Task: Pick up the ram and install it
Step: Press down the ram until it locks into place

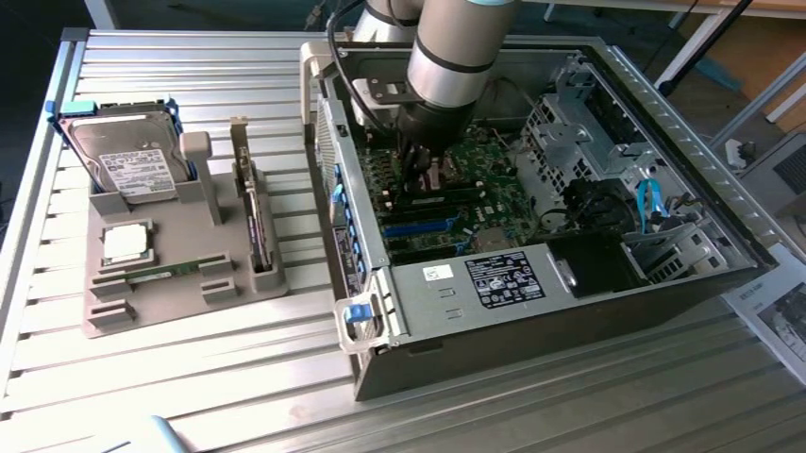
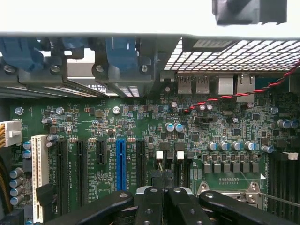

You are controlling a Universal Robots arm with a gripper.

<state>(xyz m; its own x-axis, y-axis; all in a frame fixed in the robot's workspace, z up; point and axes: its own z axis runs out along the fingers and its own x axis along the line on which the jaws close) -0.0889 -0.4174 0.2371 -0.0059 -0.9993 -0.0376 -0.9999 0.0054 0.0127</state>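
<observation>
The ram [image 1: 164, 273], a thin green stick, lies flat in the grey holder [image 1: 176, 307] at the exterior view's left, far from the arm. My gripper [image 1: 422, 170] reaches down into the open computer case [image 1: 504, 283] and hangs just above the green motherboard [image 2: 140, 122]. In the wrist view its black fingers [image 2: 150, 201] stand pressed together, so the gripper [image 2: 162, 183] is shut with nothing visible between them. Its tips hover over black memory slots with white clips [image 2: 160, 155].
The holder also carries a hard drive [image 1: 126, 160], a square silver processor chip [image 1: 126, 243] and an upright expansion card [image 1: 256, 222]. Inside the case are a grey power supply [image 1: 504, 278], drive cages [image 1: 567, 123] and blue cables [image 1: 648, 203]. A slatted metal table [image 1: 189, 396] lies underneath.
</observation>
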